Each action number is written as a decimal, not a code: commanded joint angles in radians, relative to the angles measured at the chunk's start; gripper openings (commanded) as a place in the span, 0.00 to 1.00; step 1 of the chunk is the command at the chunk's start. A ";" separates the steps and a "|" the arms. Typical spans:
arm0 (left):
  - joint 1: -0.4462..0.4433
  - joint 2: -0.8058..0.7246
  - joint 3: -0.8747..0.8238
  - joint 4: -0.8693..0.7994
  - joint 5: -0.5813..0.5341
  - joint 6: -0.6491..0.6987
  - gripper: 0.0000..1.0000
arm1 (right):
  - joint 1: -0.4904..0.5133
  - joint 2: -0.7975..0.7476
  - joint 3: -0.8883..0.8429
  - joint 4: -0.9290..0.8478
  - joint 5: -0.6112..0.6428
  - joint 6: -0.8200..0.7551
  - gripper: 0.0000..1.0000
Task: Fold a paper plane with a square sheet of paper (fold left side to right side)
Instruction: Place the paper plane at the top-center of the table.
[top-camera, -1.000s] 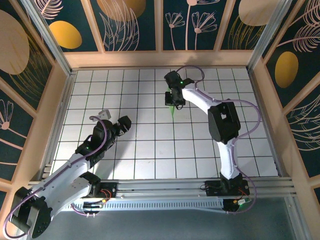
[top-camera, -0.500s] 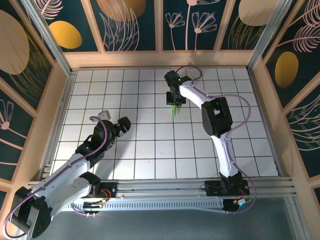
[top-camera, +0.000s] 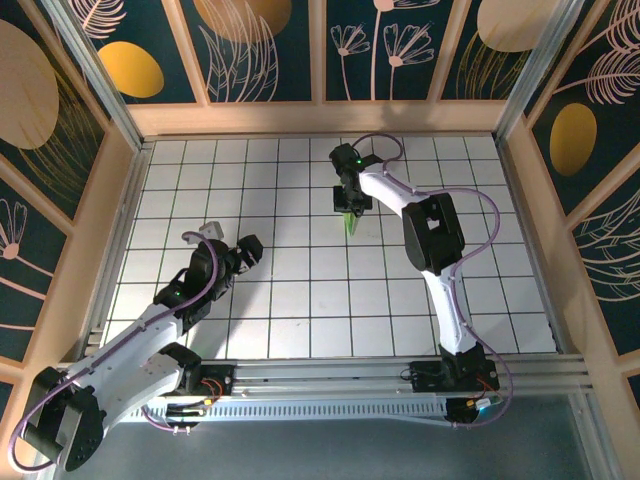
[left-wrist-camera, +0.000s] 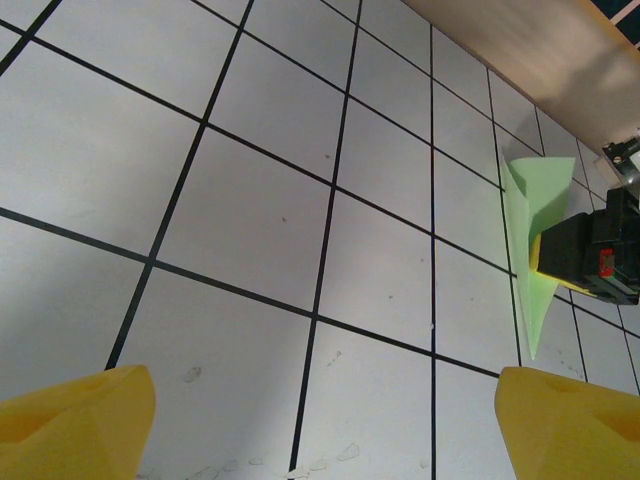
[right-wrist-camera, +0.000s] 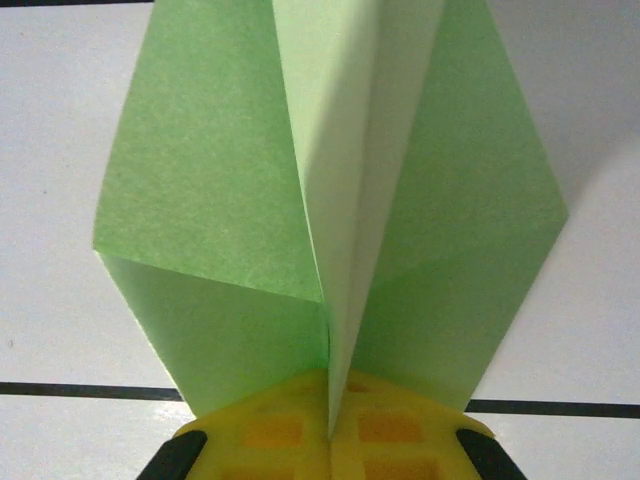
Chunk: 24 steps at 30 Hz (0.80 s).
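White grid-tiled table (top-camera: 300, 300), floral-panelled walls (top-camera: 260, 50) — right fingers (right-wrist-camera: 270, 432) clamped on green paper plane (right-wrist-camera: 330, 200), left fingers (left-wrist-camera: 75, 420) apart.

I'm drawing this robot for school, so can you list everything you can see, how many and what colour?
paper plane: one, pale green, over the far middle of the table, pinched in the right gripper
table: one, white tiles with black lines, under everything
walls: three, dark blue with gold shapes and pale plant drawings, at the left, back and right of the table
rail: one, silver, along the near edge, with the arm bases on it
left gripper: one, yellow fingertips, open, over the near left tiles
right gripper: one, yellow fingertips, shut on the plane
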 joint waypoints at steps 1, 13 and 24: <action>0.006 0.004 0.009 0.015 0.002 0.003 0.88 | -0.001 0.031 -0.025 0.005 -0.003 -0.004 0.07; 0.007 0.002 0.008 0.017 0.001 0.005 0.88 | -0.002 0.029 -0.058 0.022 0.004 0.000 0.34; 0.006 -0.005 0.009 0.010 -0.003 0.008 0.88 | 0.000 -0.030 -0.096 0.050 0.028 0.006 0.54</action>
